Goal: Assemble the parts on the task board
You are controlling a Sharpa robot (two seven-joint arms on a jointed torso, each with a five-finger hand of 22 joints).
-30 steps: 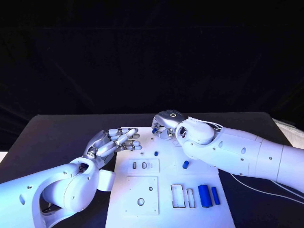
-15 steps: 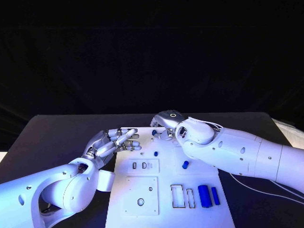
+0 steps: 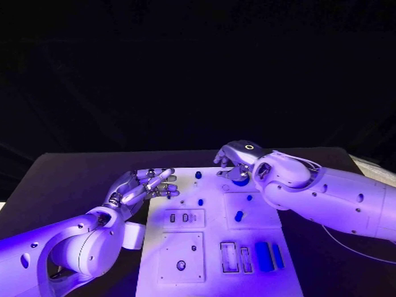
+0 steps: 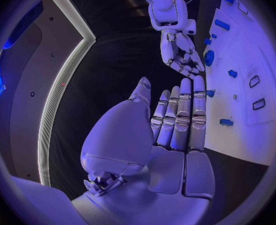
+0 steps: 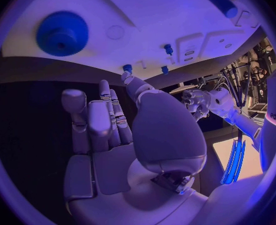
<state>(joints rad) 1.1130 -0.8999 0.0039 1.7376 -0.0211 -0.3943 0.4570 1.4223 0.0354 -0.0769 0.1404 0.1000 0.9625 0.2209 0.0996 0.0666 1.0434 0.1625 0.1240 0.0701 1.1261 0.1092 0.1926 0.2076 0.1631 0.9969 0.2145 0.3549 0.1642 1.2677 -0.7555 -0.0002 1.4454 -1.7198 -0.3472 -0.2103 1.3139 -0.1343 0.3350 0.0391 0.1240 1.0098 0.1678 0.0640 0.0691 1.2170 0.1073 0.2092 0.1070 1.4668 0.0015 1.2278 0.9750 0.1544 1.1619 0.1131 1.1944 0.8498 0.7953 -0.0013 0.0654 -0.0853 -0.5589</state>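
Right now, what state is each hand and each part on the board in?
left hand: open, fingers straight, holding nothing, at the task board's left edge.
right hand: over the board's far end, beside the round blue part; grip cannot be judged.
two long blue parts: lying side by side on the board.
small blue peg: standing mid-board.

Head view overhead; wrist views close — all share task board (image 3: 218,235).

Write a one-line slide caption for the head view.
Both hands, left hand and right hand, hover open at the far end of the white task board.
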